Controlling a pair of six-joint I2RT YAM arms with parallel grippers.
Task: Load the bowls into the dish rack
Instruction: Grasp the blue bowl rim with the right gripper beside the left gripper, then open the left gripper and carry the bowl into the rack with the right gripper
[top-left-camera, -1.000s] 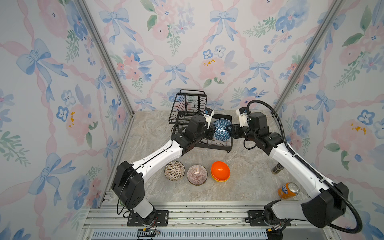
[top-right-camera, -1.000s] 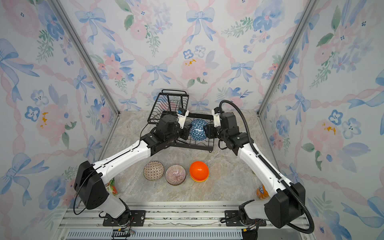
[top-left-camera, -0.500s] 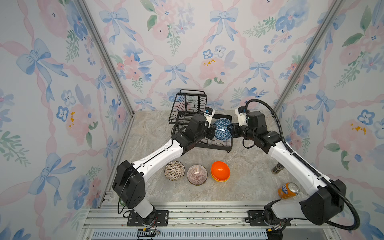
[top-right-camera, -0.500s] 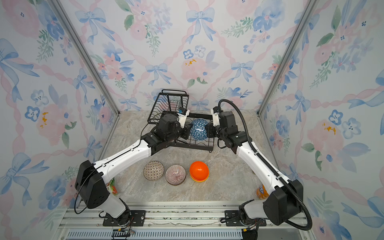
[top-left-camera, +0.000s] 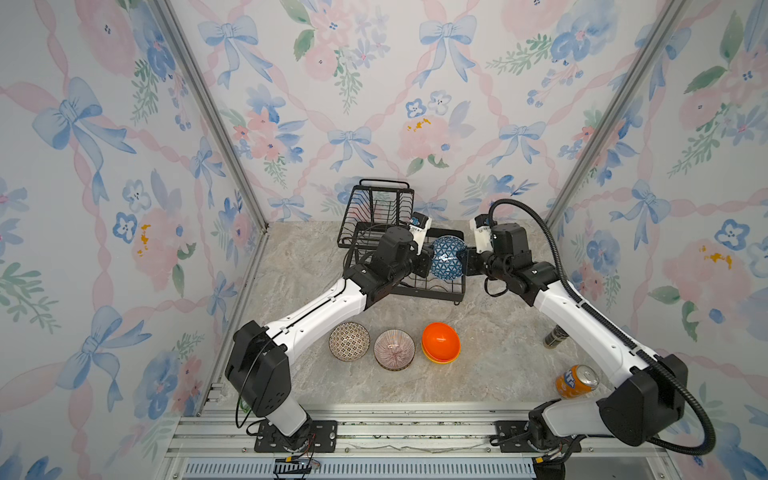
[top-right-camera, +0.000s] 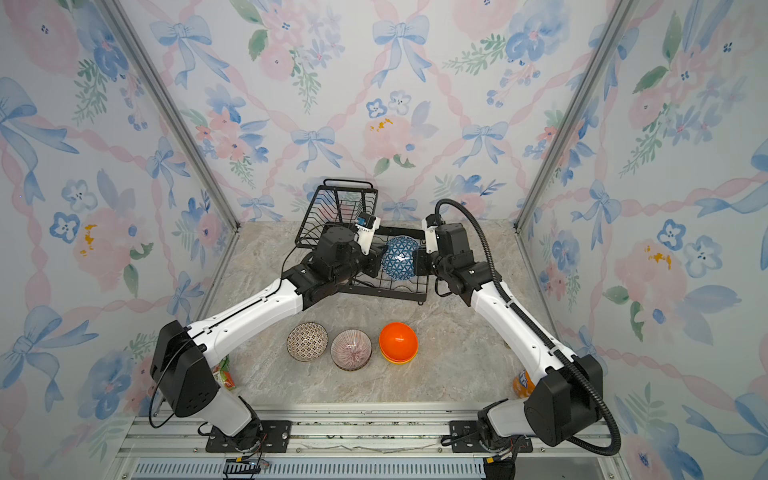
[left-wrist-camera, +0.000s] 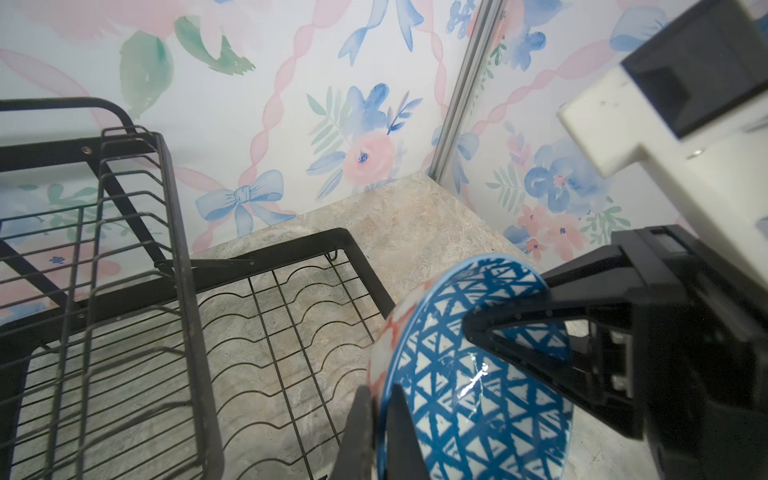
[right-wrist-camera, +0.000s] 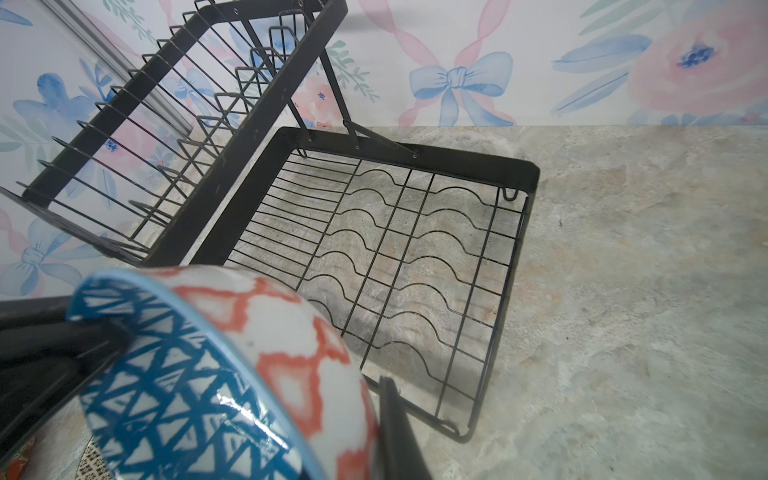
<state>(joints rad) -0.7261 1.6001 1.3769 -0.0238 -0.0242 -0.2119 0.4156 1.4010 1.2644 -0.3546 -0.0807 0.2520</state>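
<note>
Left pincer and right pincer, each closed tight on an opposite rim, hold the blue triangle-patterned bowl on edge above the dish rack base. On the bench, an orange soda can bears a blue logo, too small to read.

Black wire dish rack, blue triangle-patterned bowl, orange bowl, pink-striped bowl, brown lattice bowl

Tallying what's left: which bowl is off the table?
The blue triangle-patterned bowl, held on edge above the dish rack; the lattice bowl, pink-striped bowl and orange bowl sit on the table.
</note>
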